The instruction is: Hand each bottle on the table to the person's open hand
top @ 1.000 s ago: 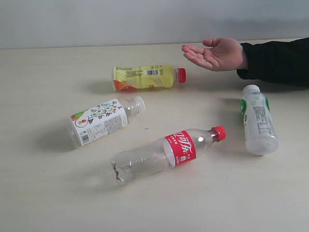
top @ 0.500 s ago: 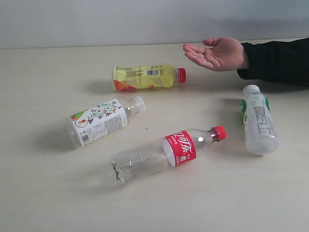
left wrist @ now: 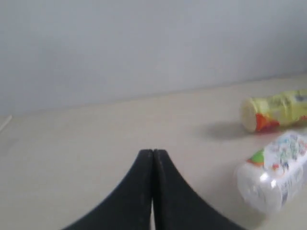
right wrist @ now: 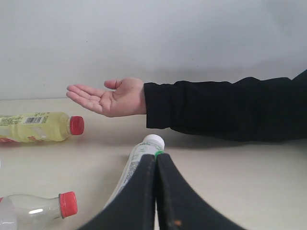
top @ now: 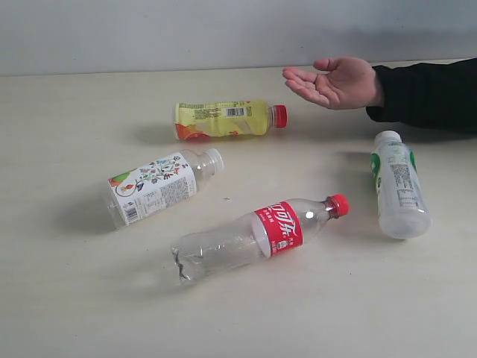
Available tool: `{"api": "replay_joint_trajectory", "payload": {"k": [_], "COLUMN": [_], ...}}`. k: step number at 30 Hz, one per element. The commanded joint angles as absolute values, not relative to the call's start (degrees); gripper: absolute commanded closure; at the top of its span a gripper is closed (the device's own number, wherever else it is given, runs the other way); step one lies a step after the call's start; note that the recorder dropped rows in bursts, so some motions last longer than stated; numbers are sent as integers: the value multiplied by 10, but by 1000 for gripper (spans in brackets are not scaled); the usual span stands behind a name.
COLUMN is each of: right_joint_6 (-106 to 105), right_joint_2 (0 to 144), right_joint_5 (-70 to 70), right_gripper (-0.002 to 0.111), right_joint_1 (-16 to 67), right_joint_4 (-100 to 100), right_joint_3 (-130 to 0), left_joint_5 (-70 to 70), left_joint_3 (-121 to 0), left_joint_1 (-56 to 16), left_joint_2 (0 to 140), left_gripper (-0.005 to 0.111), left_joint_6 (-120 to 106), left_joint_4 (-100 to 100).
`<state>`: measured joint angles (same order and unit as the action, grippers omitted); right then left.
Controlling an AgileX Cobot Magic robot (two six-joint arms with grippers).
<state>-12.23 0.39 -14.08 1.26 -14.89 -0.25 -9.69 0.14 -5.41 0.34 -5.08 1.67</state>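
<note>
Four bottles lie flat on the table (top: pixel 67 298). The yellow bottle (top: pixel 223 119) (left wrist: pixel 276 110) (right wrist: pixel 36 127) with a red cap is at the back. Left of centre lies the clear floral-label bottle (top: pixel 156 186) (left wrist: pixel 276 170). The clear red-label bottle (top: pixel 257 237) (right wrist: pixel 33 208) is in front. On the right rests the milky-white bottle (top: pixel 400 186) (right wrist: pixel 139 160). The person's open hand (top: pixel 332 82) (right wrist: pixel 108 98) hovers palm up at the back right. My left gripper (left wrist: pixel 153 152) is shut and empty, apart from the bottles. My right gripper (right wrist: pixel 156 156) is shut and empty, just before the milky-white bottle. Neither gripper shows in the exterior view.
The person's black sleeve (top: pixel 428 93) (right wrist: pixel 225 110) stretches in from the right along the table's back edge. A pale grey wall (top: pixel 223 30) rises behind the table.
</note>
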Motion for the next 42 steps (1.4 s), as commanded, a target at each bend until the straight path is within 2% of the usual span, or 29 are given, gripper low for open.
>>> {"api": "replay_joint_trajectory", "payload": {"k": [1, 13, 20, 22, 25, 30, 34, 37, 40, 42], "right_joint_6": [-122, -122, -122, -122, -122, -122, -122, -122, -122, -122], "right_joint_2": [0, 0, 0, 0, 0, 0, 0, 0, 0, 0], "right_joint_5": [-136, -136, -136, -136, -136, -136, -136, -136, -136, -136], "right_gripper": [108, 108, 108, 108, 108, 108, 108, 108, 108, 108], "right_joint_1": [14, 14, 14, 14, 14, 14, 14, 14, 14, 14], "right_joint_4": [-150, -150, -150, -150, -150, -150, -150, -150, -150, -150], "right_joint_3": [0, 0, 0, 0, 0, 0, 0, 0, 0, 0], "left_joint_5": [60, 170, 485, 496, 341, -118, -322, -436, -570, -633], "left_joint_3": [0, 0, -19, -62, -160, -366, -455, -501, -535, -549], "left_joint_1": [-53, -53, -53, -53, -53, -53, -53, -67, -96, -135], "left_joint_2": [0, 0, 0, 14, 63, 228, 382, 476, 565, 620], "left_gripper": [107, 107, 107, 107, 107, 107, 107, 107, 107, 107], "left_joint_6": [23, 318, 349, 345, 339, 307, 210, 53, -130, -156], "left_joint_4": [22, 22, 22, 22, 22, 59, 0, -143, -295, -323]}}
